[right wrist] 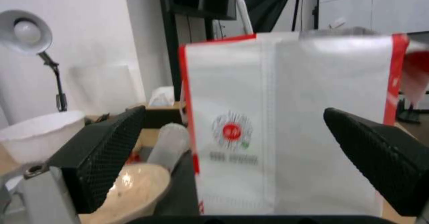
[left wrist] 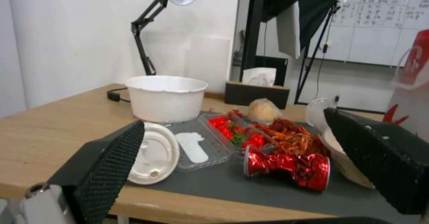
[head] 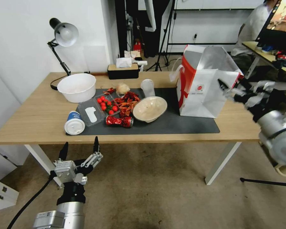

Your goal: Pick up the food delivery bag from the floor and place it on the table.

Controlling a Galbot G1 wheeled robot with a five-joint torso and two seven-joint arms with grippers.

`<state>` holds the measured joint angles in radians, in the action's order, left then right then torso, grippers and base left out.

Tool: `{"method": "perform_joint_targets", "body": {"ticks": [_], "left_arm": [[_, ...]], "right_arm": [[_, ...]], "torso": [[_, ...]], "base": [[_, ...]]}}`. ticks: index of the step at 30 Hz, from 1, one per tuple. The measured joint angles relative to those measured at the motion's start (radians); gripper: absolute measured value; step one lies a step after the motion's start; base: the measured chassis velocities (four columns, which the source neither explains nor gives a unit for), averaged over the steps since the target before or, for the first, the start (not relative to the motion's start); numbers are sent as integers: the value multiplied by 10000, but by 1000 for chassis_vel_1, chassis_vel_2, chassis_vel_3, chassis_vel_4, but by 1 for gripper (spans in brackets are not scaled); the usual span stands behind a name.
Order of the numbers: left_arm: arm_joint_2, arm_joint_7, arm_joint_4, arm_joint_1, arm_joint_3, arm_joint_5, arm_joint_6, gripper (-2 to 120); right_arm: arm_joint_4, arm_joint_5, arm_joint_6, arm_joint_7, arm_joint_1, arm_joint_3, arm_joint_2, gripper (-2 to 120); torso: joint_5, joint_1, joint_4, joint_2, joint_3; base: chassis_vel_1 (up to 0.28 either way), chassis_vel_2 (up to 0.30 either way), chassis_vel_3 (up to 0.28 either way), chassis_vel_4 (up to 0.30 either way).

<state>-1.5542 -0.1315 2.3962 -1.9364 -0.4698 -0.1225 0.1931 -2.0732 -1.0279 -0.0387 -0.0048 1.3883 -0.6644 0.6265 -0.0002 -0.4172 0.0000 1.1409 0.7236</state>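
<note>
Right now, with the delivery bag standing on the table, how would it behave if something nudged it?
The food delivery bag stands tall on a narrow base, so it may tip rather than slide. Its thin paper walls look crushable. On the dark mat, its base might grip.

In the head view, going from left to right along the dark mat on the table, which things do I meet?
Paper cup → clear tray → crushed red can → beige bowl → delivery bag.
</note>
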Motion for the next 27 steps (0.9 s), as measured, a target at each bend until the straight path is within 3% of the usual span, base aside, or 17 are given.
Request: {"method": "perform_joint_targets", "body": {"ticks": [5,10,18,27], "left_arm": [[59,-3,-154,92,-68,23,0,100],[128,-58,-439,224,-149,133,-57,100],[243,-18,-975,487,-107,251,-76,100],[323,35,-1634,640,-45,337,-23,100]], "right_arm": [[-289,822,-759,-59,1085,-55,521,100],[-650,2445,-1798,23,2557,109,1528,100],[-418,3939,-2850,30,3635,526,2700,100],[31,4276,-3057,-298,3900,833,3371,100]], "torso": [[0,0,1,0,0],[1,1,0,0,0],[1,0,2,0,-1],[2,0,2,0,0]], "base": [[0,0,0,0],[0,0,0,0],[0,0,0,0],[0,0,0,0]]}}
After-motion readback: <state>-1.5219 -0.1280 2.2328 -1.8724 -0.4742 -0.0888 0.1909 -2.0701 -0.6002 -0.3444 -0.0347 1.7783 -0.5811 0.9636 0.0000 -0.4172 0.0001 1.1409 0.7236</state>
